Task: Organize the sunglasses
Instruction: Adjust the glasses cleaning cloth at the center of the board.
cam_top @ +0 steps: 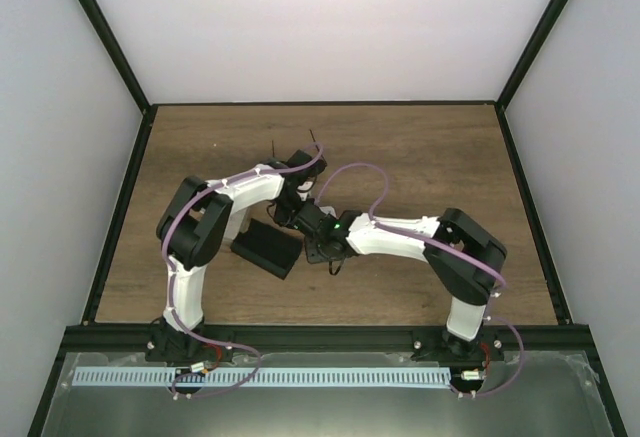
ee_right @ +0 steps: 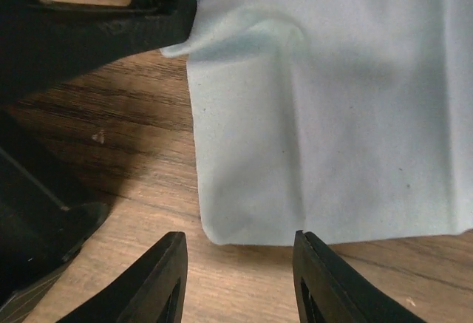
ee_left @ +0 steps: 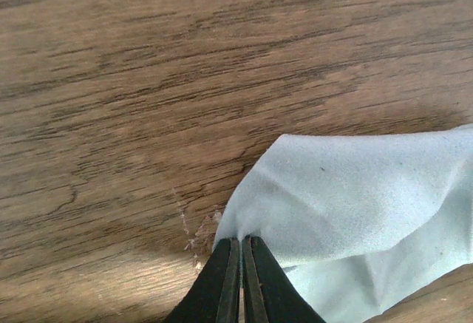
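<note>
Wooden bench (cam_top: 420,157): brown, grain running side to side, enclosed by pale walls with dark frame posts. Left arm (cam_top: 240,192): reaches from its base up and across toward the bench centre, wrist bent downward. Right arm (cam_top: 400,235): folded at the elbow, reaching leftward so that both wrists meet near the centre. Black case (cam_top: 268,249): lies on the bench just beside the left arm's forearm, on its near side, at a slant. Light blue cloth (ee_right: 332,101): spread on the bench beneath both wrists, one corner lifted and creased. Left jaws: pressed together on that lifted corner, pinching the cloth's edge. Right jaws: partly apart, holding nothing, poised over the cloth's near edge with the bench showing between them. Sunglasses (cam_top: 316,140): only thin dark wire ends are seen, projecting at the far side of the left wrist; lenses and exact resting position cannot be made out.
</note>
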You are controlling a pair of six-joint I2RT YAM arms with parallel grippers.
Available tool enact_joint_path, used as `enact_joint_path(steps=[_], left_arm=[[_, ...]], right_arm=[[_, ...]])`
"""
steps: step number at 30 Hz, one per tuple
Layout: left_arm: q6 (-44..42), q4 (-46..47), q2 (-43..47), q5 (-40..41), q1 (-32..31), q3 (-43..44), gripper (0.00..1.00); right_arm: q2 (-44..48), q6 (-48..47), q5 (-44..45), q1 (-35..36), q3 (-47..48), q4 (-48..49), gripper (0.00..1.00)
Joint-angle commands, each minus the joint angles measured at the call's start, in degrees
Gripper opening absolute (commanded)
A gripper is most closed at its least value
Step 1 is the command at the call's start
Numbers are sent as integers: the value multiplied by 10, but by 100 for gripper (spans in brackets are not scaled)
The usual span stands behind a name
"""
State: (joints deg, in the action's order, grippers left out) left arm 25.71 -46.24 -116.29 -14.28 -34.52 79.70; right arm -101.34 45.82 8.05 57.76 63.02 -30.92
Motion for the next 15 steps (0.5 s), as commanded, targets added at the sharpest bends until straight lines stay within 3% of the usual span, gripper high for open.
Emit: enact_joint_path(steps=[1, 15], left_arm=[[-3, 39, -42, -18, -1, -19, 4], [-8, 35, -43, -23, 1, -19, 4]], right_arm=[[-30, -11, 22, 1, 31, 13, 41], [-60, -23, 14, 5, 45, 13, 37]])
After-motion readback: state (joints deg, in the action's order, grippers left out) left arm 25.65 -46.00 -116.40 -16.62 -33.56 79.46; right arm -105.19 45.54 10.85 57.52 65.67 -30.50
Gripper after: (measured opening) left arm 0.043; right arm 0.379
